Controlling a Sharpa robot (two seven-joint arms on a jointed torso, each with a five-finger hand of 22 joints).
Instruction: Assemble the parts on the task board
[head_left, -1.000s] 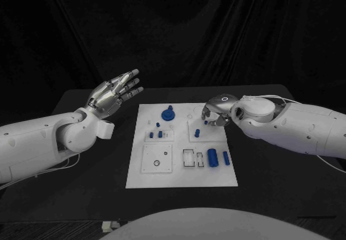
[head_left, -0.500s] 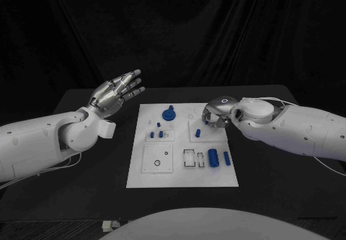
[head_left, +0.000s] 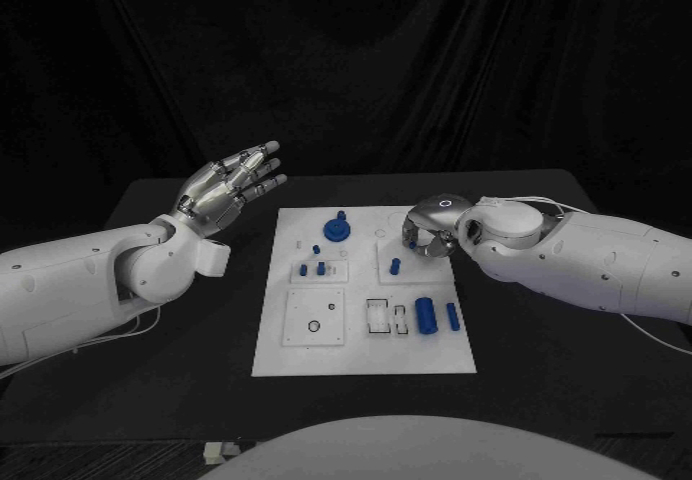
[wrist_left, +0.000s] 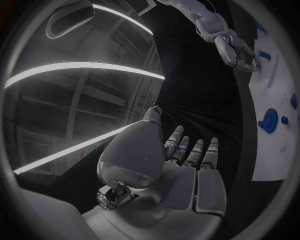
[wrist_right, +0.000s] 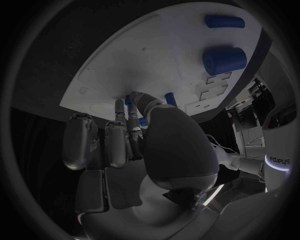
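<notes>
Silver fingers, left (wrist_left: 190, 150): straight and spread apart, smooth metal segments, nothing between them.
Left hand (head_left: 224, 190): raised off the table (head_left: 173, 330), flat palm turned inward, beside the board's far left corner but well apart from it.
Silver fingers, right (wrist_right: 119, 140): curled down and bunched close at the board's surface; a small blue piece (wrist_right: 129, 101) peeks between the tips, but whether they pinch it I cannot tell.
Right hand (head_left: 433, 228): rounded, glossy back facing up, hovering low over the board's far right area.
Task board (head_left: 361, 355): flat white rectangular plate, matte, lying in the middle of the black table, with shallow square insets and small cut-outs.
Round part (head_left: 336, 229): blue disc with a knob, at the board's far middle.
Small pegs (head_left: 310, 269): short blue stubs in the left-middle inset.
Peg by the right hand (head_left: 395, 266): small blue upright piece, just beside the fingertips.
Thick cylinder (head_left: 427, 315): blue, smooth, lying lengthwise on the board's right side.
Thin rod (head_left: 453, 316): blue, slim, just beside the thick cylinder, nearer the right edge.
</notes>
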